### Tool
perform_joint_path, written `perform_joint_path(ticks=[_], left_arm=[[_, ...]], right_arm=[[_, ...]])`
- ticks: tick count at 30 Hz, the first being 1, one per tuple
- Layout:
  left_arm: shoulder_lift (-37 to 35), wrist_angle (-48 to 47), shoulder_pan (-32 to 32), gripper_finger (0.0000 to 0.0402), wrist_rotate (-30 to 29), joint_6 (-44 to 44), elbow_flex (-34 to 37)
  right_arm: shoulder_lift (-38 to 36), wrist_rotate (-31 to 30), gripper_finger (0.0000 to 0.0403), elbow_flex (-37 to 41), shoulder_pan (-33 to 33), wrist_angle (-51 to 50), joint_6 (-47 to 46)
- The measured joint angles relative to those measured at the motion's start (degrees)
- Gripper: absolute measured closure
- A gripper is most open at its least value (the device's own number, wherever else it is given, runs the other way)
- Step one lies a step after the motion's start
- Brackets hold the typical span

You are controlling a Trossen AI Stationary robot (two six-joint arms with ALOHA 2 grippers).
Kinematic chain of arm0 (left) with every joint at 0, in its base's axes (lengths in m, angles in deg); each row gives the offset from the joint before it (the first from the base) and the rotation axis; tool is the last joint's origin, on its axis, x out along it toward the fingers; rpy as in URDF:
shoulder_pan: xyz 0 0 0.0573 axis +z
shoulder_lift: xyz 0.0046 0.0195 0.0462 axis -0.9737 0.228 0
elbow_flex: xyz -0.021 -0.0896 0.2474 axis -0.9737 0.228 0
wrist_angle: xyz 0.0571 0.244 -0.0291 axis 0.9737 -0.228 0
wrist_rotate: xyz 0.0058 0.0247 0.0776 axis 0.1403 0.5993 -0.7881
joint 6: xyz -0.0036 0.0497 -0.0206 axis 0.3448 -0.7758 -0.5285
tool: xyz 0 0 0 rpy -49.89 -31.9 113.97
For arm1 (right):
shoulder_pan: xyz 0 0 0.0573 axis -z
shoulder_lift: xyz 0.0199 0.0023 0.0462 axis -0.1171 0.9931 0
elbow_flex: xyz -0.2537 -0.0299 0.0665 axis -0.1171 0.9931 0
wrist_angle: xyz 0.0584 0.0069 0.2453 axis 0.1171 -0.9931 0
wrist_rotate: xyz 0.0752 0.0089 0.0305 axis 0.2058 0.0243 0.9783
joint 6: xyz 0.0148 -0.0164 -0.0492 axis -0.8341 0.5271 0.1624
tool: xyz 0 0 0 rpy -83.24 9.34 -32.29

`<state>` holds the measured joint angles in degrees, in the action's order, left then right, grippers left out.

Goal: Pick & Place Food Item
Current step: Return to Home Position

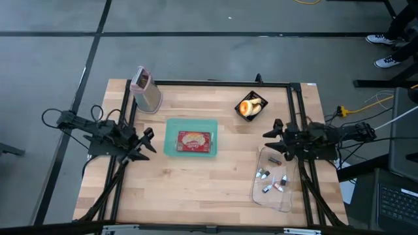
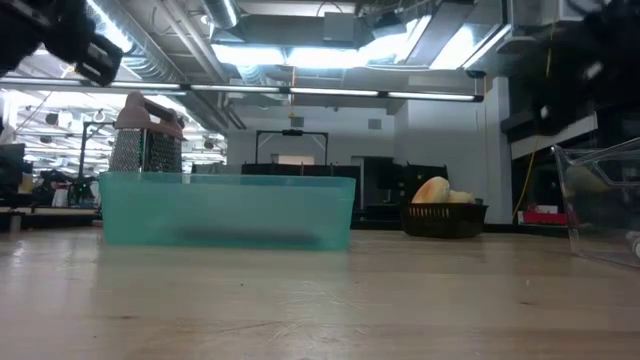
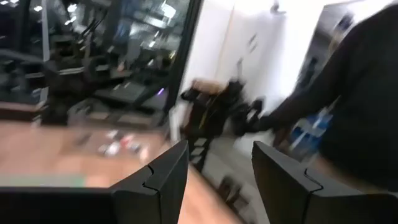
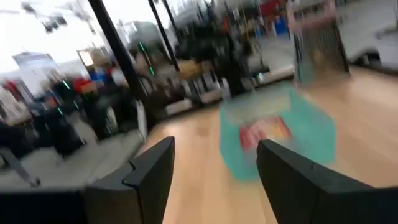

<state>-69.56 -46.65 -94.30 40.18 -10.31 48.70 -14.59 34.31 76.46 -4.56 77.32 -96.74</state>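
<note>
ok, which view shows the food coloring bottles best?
High view: the food coloring bottles lie in the transparent bin, seen from above. Low view shows little beyond the bin's wall; left wrist view a blurred cluster; right wrist view none.

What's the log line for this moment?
left tool open, empty | right tool open, empty | bottles in transparent bin | teal bin holds red packet

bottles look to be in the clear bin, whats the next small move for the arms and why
Probably ease the right gripper back toward its own edge of the table, and the left gripper likewise. Both are open and hold nothing, and the food coloring bottles lie inside the transparent bin, so no pick seems left.
</note>
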Motion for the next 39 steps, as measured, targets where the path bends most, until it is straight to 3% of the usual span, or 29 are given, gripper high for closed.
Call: perform_joint_path(ticks=[5, 13, 23, 34, 39], left_arm=[[0.0, -9.7, 0.0, 0.0231, -4.0, -4.5, 0.0], [5.6, -11.2, 0.0, 0.0226, -9.5, -17.2, 0.0], [15.0, -11.2, 0.3, 0.0231, -9.6, -11.8, 0.0], [15.3, -11.1, 0.3, 0.0227, -9.6, -11.0, 0.0], [15.3, -11.1, 0.3, 0.0231, -9.6, -11.0, 0.0]], right_arm=[[0.0, 2.9, 0.0177, 0.0, 0.0, -1.7, 3.9], [3.0, 4.1, 0.0177, 0.0, 0.0, -2.1, 15.0], [7.9, 4.1, 0.0177, 0.0, 0.0, -2.1, 12.4], [8.4, 4.1, 0.0177, 0.0, 0.0, -2.0, 23.0], [8.4, 4.1, 0.0177, 0.0, 0.0, -2.1, 23.1]])
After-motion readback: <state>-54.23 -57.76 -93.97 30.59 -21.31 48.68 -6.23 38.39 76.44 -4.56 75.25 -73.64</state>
